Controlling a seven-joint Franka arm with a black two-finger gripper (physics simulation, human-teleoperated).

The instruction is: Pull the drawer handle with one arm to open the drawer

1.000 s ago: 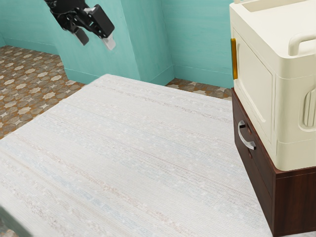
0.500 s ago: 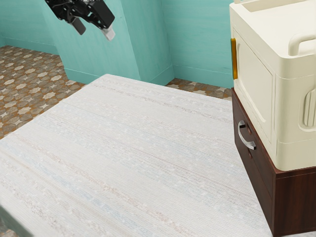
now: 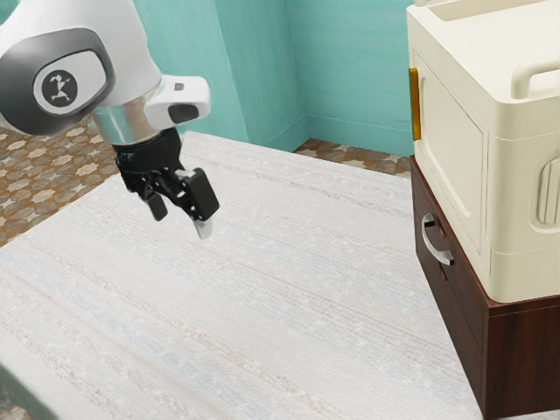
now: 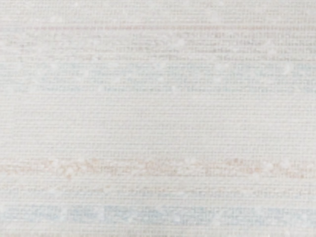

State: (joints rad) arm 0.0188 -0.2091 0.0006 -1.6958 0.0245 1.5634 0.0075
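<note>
In the exterior view my black gripper hangs over the table at the exterior view's left, fingers pointing down, parted, with nothing between them. The drawer is in the dark brown wooden cabinet at the exterior view's right, its front flush with the cabinet. A curved silver handle is fixed on that front, well apart from my gripper. The wrist view looks down on the striped woven cloth.
A cream plastic box with a raised handle and an orange-brown strip rests on the cabinet. The whitish table lies between my gripper and the cabinet. Teal walls stand behind.
My gripper has come down toward the table, bringing the white arm into the exterior view. Drawer, handle and box have stayed where they were.
</note>
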